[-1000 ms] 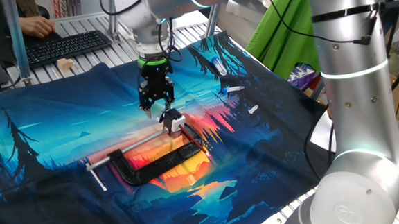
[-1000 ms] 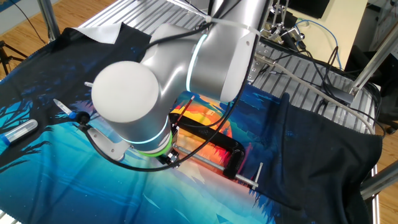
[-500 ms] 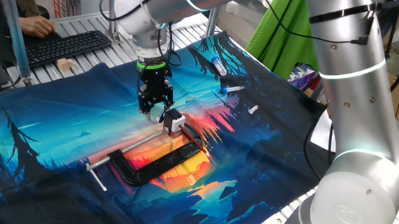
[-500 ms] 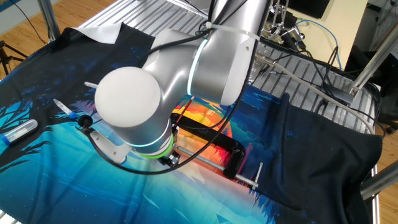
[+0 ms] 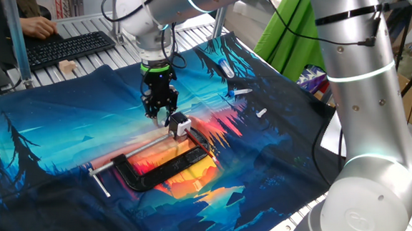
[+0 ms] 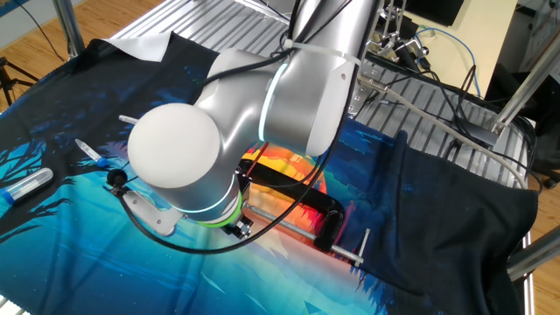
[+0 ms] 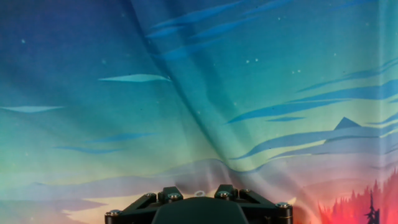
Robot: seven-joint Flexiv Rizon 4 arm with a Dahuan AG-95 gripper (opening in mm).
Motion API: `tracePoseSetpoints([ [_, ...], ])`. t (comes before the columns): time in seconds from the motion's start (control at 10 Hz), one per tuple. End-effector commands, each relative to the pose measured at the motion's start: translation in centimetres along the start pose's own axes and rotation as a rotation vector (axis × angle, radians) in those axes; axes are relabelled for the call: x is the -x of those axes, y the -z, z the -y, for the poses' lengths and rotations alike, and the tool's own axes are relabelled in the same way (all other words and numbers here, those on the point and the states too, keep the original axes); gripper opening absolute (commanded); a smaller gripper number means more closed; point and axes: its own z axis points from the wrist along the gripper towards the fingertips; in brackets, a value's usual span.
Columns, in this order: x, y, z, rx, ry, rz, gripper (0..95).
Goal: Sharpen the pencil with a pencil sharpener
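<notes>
In one fixed view my gripper (image 5: 161, 112) points down just left of and above the white-and-black pencil sharpener (image 5: 180, 124), which sits in the big black C-clamp (image 5: 163, 170). The fingers stand close together. A thin dark stick, the pencil (image 5: 167, 118), runs from the sharpener down to the right, away from them. In the hand view only the gripper's black base and a small ring between the jaws show, over the printed cloth; the fingertips are out of frame. In the other fixed view the arm hides most of the gripper and sharpener; the pencil and the clamp (image 6: 325, 220) show.
Clear plastic tubes with blue caps and a small white cap (image 5: 261, 113) lie on the cloth at the right. In the other fixed view two of the tubes lie at the left. A keyboard (image 5: 69, 46) is behind.
The wrist has sunk a little and the arm has shifted slightly above the sharpener. The fingertips stay in about the same spot. Sharpener and clamp have not moved.
</notes>
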Motion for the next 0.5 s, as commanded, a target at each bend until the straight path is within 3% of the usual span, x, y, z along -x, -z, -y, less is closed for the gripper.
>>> tracePoseSetpoints([
  [0.1, 0.26, -0.06, -0.06, 0.002, 0.002, -0.003, 38.0],
  [0.5, 0.60, -0.17, -0.17, 0.001, 0.016, -0.004, 38.0],
])
